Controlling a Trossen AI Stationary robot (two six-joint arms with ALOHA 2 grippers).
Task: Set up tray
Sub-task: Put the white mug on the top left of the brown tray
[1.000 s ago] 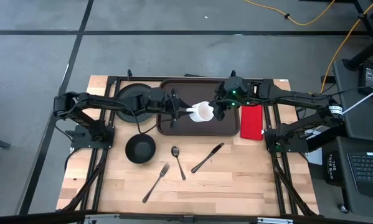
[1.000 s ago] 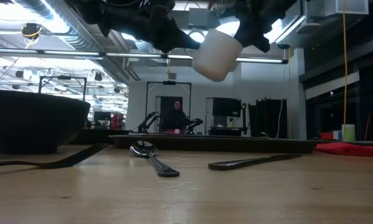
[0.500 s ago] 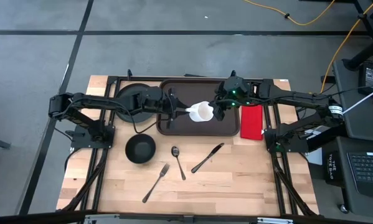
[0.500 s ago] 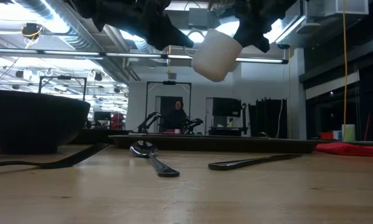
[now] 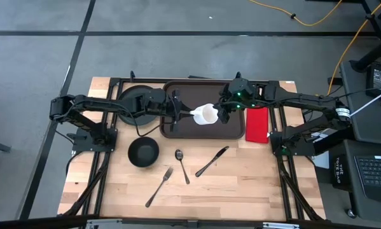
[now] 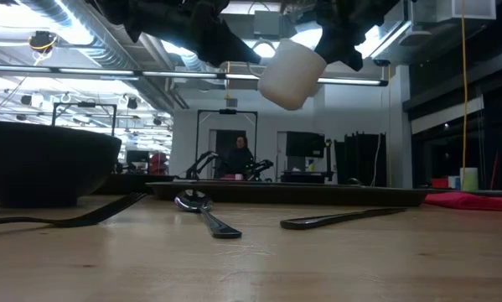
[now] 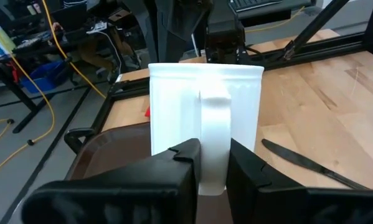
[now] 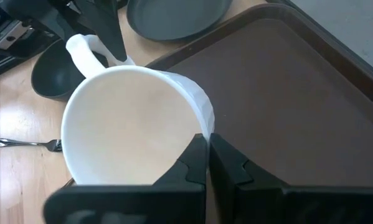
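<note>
A white mug (image 5: 207, 114) hangs tilted in the air over the dark brown tray (image 5: 187, 94), which lies flat at the table's far middle. In the low view the mug (image 6: 291, 74) is well above the tray's rim (image 6: 318, 195). My left gripper (image 5: 181, 113) comes from the table's left and is shut on the mug's handle. My right gripper (image 5: 222, 114) comes from the right and is shut on the mug's rim. My left gripper (image 7: 212, 163) pinches the mug's handle (image 7: 215, 121) between its two fingers, near the handle's lower end, coming level from the table's left. The mug is lifted clear of the tray. My right gripper (image 8: 208, 155) grips the mug's wall at the rim (image 8: 205, 127), one finger inside the mug and one outside, coming from the table's right. The mug sits tilted.
A round black plate (image 5: 134, 102) lies left of the tray and a red napkin (image 5: 257, 124) to its right. Nearer me lie a black bowl (image 5: 143, 152), a spoon (image 5: 181, 164), a fork (image 5: 159, 186) and a knife (image 5: 212, 161). A person stands far behind the table (image 6: 236, 155).
</note>
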